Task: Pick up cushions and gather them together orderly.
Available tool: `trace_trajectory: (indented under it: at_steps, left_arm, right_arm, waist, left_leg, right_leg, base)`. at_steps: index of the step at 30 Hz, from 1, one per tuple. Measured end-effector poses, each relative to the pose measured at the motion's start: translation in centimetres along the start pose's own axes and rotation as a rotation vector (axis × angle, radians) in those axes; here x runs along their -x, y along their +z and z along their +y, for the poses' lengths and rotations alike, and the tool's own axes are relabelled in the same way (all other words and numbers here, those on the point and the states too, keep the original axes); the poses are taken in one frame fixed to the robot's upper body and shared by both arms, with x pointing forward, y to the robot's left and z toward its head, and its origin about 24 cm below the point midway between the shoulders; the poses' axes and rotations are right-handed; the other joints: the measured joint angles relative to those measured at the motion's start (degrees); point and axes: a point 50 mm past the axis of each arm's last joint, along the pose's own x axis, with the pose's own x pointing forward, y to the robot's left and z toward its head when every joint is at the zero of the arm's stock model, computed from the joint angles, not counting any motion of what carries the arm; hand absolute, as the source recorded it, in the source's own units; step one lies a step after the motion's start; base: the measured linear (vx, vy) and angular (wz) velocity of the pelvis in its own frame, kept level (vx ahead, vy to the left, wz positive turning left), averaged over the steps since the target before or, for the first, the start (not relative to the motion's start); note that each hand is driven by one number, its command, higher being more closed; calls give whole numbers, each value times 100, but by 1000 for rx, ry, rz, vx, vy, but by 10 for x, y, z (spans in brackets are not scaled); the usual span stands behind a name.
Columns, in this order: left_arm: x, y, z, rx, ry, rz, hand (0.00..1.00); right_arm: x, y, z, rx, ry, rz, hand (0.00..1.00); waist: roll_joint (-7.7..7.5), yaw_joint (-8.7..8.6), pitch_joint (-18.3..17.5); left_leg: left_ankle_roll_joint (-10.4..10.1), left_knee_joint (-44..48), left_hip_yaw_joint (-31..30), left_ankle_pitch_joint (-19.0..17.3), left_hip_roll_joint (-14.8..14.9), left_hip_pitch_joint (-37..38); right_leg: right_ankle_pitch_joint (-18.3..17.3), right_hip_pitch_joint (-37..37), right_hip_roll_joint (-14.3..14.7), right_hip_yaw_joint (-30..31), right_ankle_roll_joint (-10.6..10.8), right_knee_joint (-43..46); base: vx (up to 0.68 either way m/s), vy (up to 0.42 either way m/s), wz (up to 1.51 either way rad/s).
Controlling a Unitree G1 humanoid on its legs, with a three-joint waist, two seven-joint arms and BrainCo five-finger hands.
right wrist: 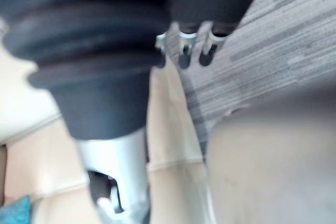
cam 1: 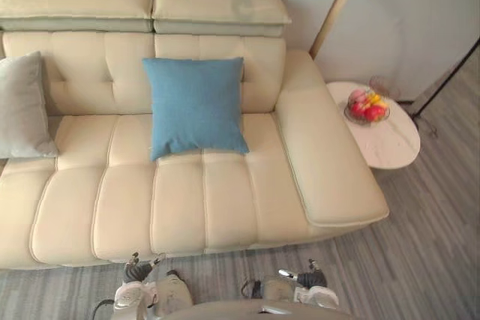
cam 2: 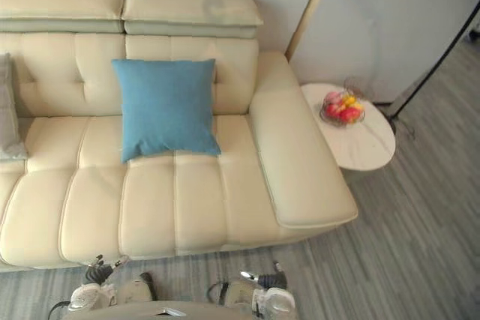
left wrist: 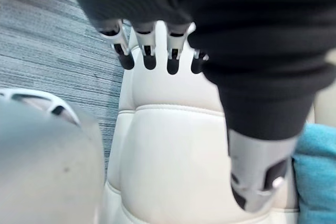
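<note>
Both hands hang low in front of the sofa's front edge and hold nothing. The left hand has its fingers straight and a little apart, thumb aside. The right hand is relaxed in the same way.

The blue cushion leans on the backrest, ahead of the left hand and well apart from it. The grey cushion stands far to that hand's outer side.

I see these risks:
- The reach over the deep seat is long, so the robot may lean too far.
- If straight fingers push the blue cushion before they close, it can fall flat or slide away.
- A shallow pinch on soft cloth may slip.
- A wide swing of the right arm outward goes toward the side table with its fruit bowl.
</note>
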Motion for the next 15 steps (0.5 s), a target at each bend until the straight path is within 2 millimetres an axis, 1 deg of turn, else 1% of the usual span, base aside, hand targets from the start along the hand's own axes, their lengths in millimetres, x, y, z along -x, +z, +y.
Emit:
trace_trajectory:
  at_steps: [1, 2, 3, 4, 5, 6, 8, 9, 10, 11, 12, 13, 14, 15]
  left_arm:
    - [-1, 3, -5, 15, -6, -6, 0]
    - [2, -2, -11, 26, -19, 9, 0]
    - [0, 5, -19, 12, -40, -12, 0]
    - [-1, 8, -19, 6, -43, -21, 0]
    - [-3, 13, -27, 9, -64, -22, 0]
    - [-1, 9, -32, 5, -80, -7, 0]
    - [1, 3, -34, 16, -81, 10, 0]
    - [2, 1, -34, 19, -80, 13, 0]
    - [3, 0, -33, 20, -79, 16, 0]
    - [3, -1, -33, 19, -79, 19, 0]
    - [2, -1, -33, 17, -78, 19, 0]
    - [1, 2, -32, 28, -75, 12, 0]
    - [1, 1, -33, 27, -78, 17, 0]
    - [2, -1, -34, 25, -79, 25, 0]
  right_arm:
    - [-4, 8, -1, 18, -4, -17, 0]
    - [-7, 16, -3, 36, -9, -41, 0]
    - [-10, 30, 1, 52, -4, -79, 0]
    - [-11, 33, 1, 54, -3, -86, 0]
    - [-15, 50, 0, 69, -3, -132, 0]
    - [-16, 53, -4, 78, -15, -142, 0]
    - [-14, 41, -7, 81, -24, -109, 0]
    - [-12, 34, -8, 81, -25, -90, 0]
    - [-11, 29, -8, 78, -28, -77, 0]
    - [-10, 28, -9, 75, -33, -72, 0]
    - [-10, 25, -10, 60, -42, -63, 0]
    - [-9, 19, -12, 28, -62, -41, 0]
    - [-8, 14, -18, 14, -82, -23, 0]
    - [-8, 12, -20, 14, -88, -17, 0]
  waist:
    - [74, 86, -42]
    - [215, 137, -82]
    - [126, 138, -7]
    - [137, 141, 36]
    - [357, 182, 296]
    - [621, 122, 449]
    - [725, 130, 449]
    - [765, 156, 425]
    - [781, 140, 387]
    - [762, 121, 380]
    - [664, 79, 397]
    - [645, 44, 398]
    - [554, 44, 436]
    - [565, 15, 424]
  left_leg:
    - [-84, -230, -17, 142, 55, -35]
    - [-76, -636, 23, 455, 91, -66]
    - [-50, -889, 109, 778, -32, -198]
    - [-46, -889, 124, 827, -55, -262]
    - [-83, -882, 58, 945, 62, -292]
    - [-155, -1005, -49, 1040, 151, -230]
    - [-216, -1268, -68, 1227, 144, -89]
    - [-206, -1430, -41, 1293, 126, 15]
    - [-239, -1638, 26, 1263, 111, 61]
    - [-342, -1735, 35, 1185, 81, 67]
    - [-434, -1766, 40, 1102, 37, 62]
    - [-294, -1265, -21, 1017, -15, -25]
    - [-130, -530, -144, 782, -55, 10]
    - [-52, -192, -170, 435, -75, 70]
  right_leg:
    - [-2, 55, 186, -45, 13, -450]
    - [-146, 292, 326, -108, 2, -1101]
    - [-480, 376, 246, -204, -241, -1513]
    - [-571, 447, 252, -267, -301, -1745]
    - [-531, 721, 451, -322, -385, -2325]
    - [-356, 900, 608, -443, -455, -2574]
    - [-325, 928, 644, -473, -483, -2542]
    - [-330, 921, 640, -481, -492, -2478]
    - [-299, 846, 623, -525, -541, -2442]
    - [-233, 811, 599, -539, -580, -2482]
    - [-167, 797, 533, -547, -637, -2586]
    - [-65, 756, 419, -571, -647, -2636]
    - [6, 736, 338, -529, -584, -2610]
    - [37, 736, 295, -494, -549, -2602]
  base:
    - [-185, -93, -23]
    - [-241, -149, -22]
    - [-232, -161, -8]
    - [-320, -222, -10]
    - [-358, -163, -3]
    - [-398, -159, 6]
    - [-241, -78, 19]
    - [-195, -57, 4]
    - [-193, -44, -2]
    - [-151, -6, 2]
    - [-116, 45, 7]
    - [-123, 93, -3]
    - [-111, 116, -9]
    - [-108, 168, -30]
